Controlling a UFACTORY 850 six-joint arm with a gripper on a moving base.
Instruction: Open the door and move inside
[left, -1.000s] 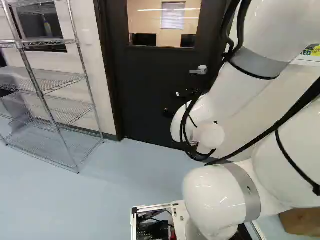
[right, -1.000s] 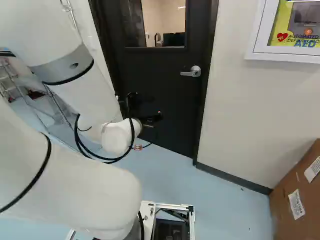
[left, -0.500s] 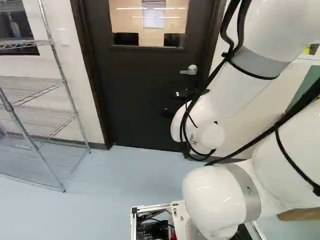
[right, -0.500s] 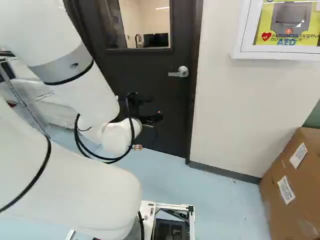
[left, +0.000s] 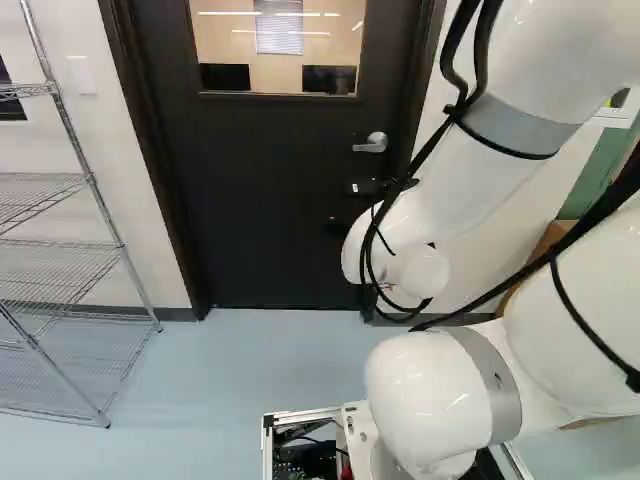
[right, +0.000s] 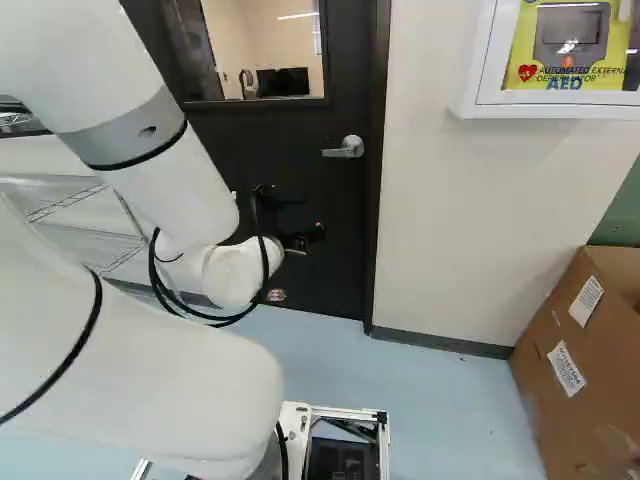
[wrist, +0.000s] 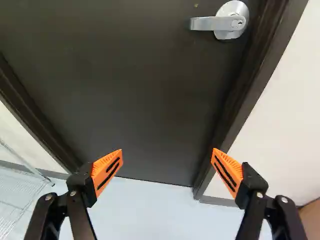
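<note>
Walls were pale on both sides (right: 440, 220), with a light blue floor (left: 230, 370) running up to them. Between them was the door (left: 270, 210), a big dark slab sitting shut in its dark frame (wrist: 255, 70), dead ahead of the base. White arm (left: 460, 190) next, reaching out toward the door, black cables (left: 440, 140) strapped along it.

Wire shelving unit (left: 92, 180) stood on the floor at the left of the left base view, near the door frame. Over at the right of the right base view there was a cardboard box (right: 590, 400) with a couple of white labels on it, and up on the wall above it, well apart from it, hung a white defibrillator cabinet (right: 560, 110).

Window (left: 280, 45) in the upper part of the door looked into another room, and you could see two dark monitors (left: 225, 77) through it in the left base view.

As for the claw (right: 305, 218), it was out in front of the door, below handle level. In the wrist view the claw (wrist: 167, 155) was wide open, orange pads (wrist: 107, 169) spread well apart and nothing between them that they touched. Smallest bit was the silver lever handle (wrist: 217, 23), mounted on the door close to the frame. It was ahead of the claw, not touching either finger, and its lever stuck out sideways, away from the nearby frame edge.
</note>
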